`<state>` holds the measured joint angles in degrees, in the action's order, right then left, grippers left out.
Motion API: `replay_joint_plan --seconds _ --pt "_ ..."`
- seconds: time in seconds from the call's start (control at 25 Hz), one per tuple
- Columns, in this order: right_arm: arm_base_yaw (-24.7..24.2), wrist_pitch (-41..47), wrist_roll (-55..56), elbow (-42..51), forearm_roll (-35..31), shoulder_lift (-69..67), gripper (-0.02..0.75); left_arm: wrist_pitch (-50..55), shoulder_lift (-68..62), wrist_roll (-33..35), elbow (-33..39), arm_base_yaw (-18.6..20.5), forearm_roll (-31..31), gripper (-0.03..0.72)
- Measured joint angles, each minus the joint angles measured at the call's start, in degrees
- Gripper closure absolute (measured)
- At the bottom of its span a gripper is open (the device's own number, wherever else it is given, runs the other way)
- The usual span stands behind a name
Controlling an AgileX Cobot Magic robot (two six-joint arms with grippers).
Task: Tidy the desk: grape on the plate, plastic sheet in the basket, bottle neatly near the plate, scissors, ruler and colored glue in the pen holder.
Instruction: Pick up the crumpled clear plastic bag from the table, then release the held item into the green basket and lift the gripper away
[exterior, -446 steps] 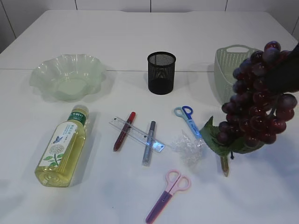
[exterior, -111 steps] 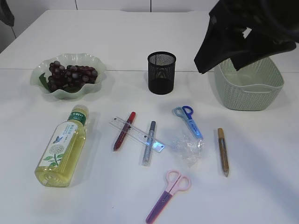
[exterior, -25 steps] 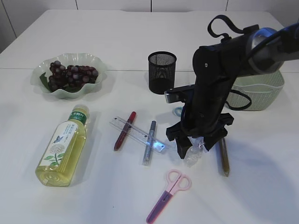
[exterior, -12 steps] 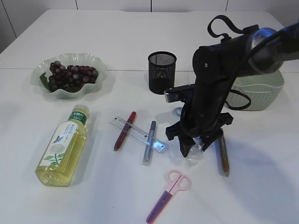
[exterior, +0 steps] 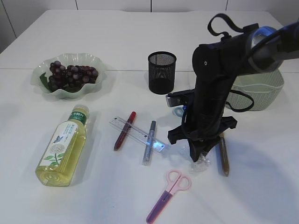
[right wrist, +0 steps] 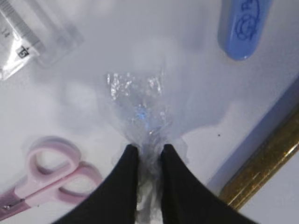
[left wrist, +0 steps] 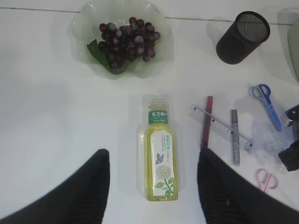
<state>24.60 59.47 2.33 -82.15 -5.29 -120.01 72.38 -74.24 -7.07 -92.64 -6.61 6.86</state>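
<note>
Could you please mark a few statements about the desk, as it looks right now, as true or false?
1. The grapes lie on the plate. True.
2. The right gripper is shut on the plastic sheet. True.
3. The bottle stands upright beside the plate. False: it lies on its side on the table.
4. The ruler is already in the pen holder. False: it lies on the table across two glue pens.
5. The pink scissors are in the basket. False: they lie on the table near the front edge.
</note>
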Motion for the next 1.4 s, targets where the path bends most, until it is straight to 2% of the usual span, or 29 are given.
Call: replay_joint_plan --seconds 0.44,0.64,1.04,1.2,1.4 --pt "0.0 8.71 -0.1 -7.35 -2.16 0.0 0.636 0.0 0.0 0.0 0.0 0.0 0.12 0.253" --pt "0.0 9.71 -0.1 -11.47 -2.16 0.0 0.636 0.0 0.0 0.0 0.0 0.0 0.12 0.253" --pt "0.0 10.43 2.46 -26.24 -0.48 0.0 0.638 0.0 0.0 0.0 0.0 0.0 0.12 0.253" --pt "-1.83 10.77 4.26 -32.16 1.5 0.0 0.639 0.0 0.0 0.0 0.0 0.0 0.12 0.253" --pt "-8.95 11.11 5.28 -36.44 2.13 0.0 0.639 0.0 0.0 0.0 0.0 0.0 0.12 0.253"
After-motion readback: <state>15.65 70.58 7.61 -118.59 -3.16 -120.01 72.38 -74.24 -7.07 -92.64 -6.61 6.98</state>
